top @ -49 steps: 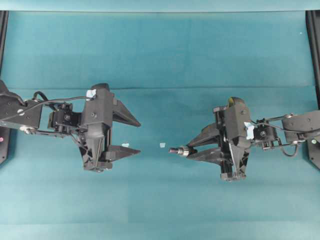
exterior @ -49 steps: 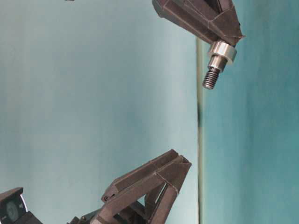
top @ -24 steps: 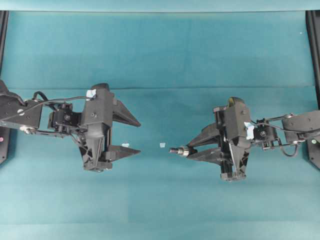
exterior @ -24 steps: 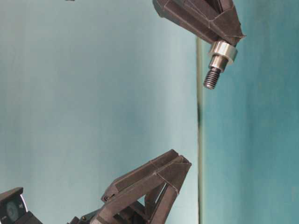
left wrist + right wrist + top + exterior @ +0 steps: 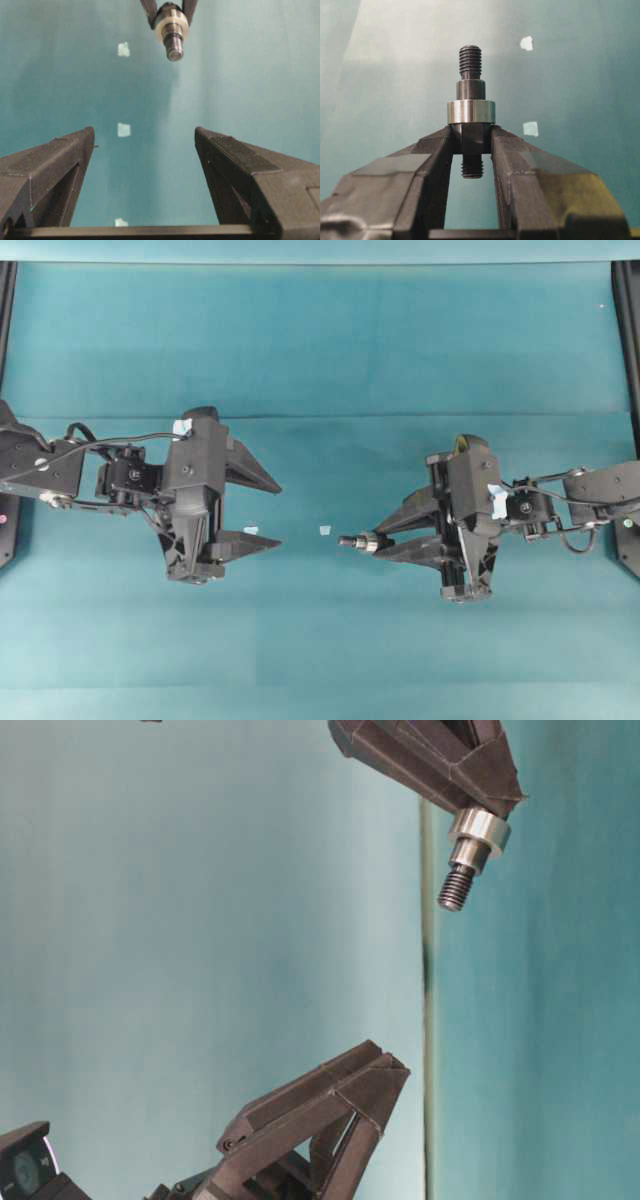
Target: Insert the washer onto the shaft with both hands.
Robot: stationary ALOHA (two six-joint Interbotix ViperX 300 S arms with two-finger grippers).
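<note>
Nothing has moved since a second ago. My right gripper (image 5: 472, 137) stays clamped on the shaft (image 5: 470, 90), whose threaded tip points at the left arm; the washer (image 5: 471, 111) sits on it against the fingertips. My left gripper (image 5: 272, 514) hangs wide apart, holding nothing, above the teal surface (image 5: 320, 340).

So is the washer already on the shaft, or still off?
On: the washer rings the shaft, just above the right gripper.
</note>
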